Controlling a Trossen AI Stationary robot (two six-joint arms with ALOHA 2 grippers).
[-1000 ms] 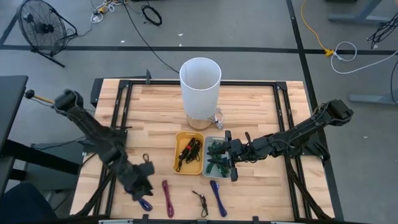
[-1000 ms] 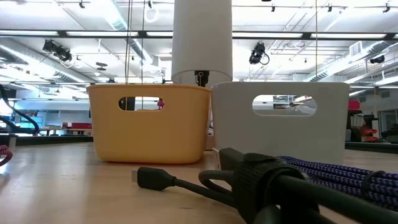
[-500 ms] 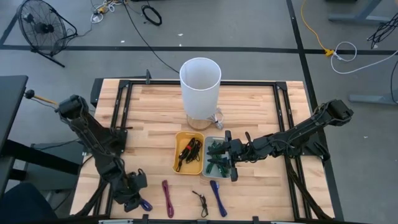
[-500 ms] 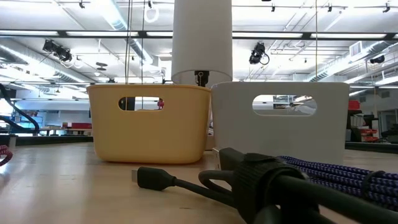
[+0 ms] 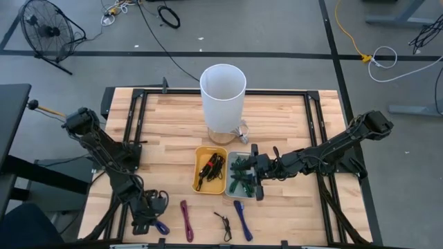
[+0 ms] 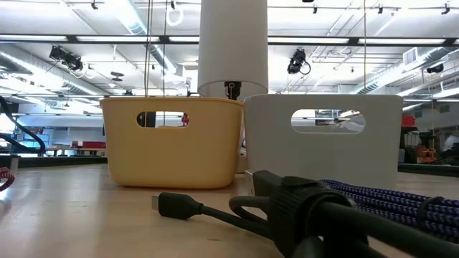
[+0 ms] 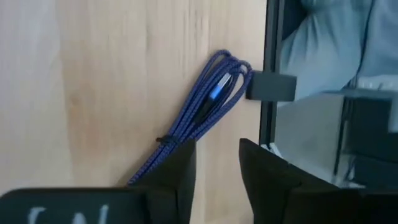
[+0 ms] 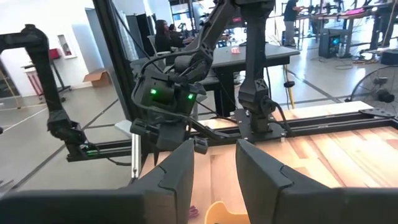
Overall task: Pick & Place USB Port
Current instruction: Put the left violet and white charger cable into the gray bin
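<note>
Current step, as judged from the frames: approach to pick. The left gripper sits at the lower left of the high view, low over the table, directly beside the blue bundled USB cable. In the left wrist view the same cable lies flat on the wood at frame centre, its blue plug visible among the coils and its far loops near the black table frame. The left fingers stand parted with a clear gap; nothing is between them, and the cable's near end runs off to the left of that gap (the exact clearance to the wood cannot be read).

The right gripper waits at the centre of the high view, over the right edge of the grey bin holding green cables; its jaws are parted and hold nothing, per the right wrist view.

The yellow bin and the grey bin sit side by side at mid-table, with the white cylinder above them in the frame.

Next move requirement: shift the left gripper sideways to straddle the bundle, lower to the wood, close, then lift. The drop-off bin cannot be determined from the task line alone.
</note>
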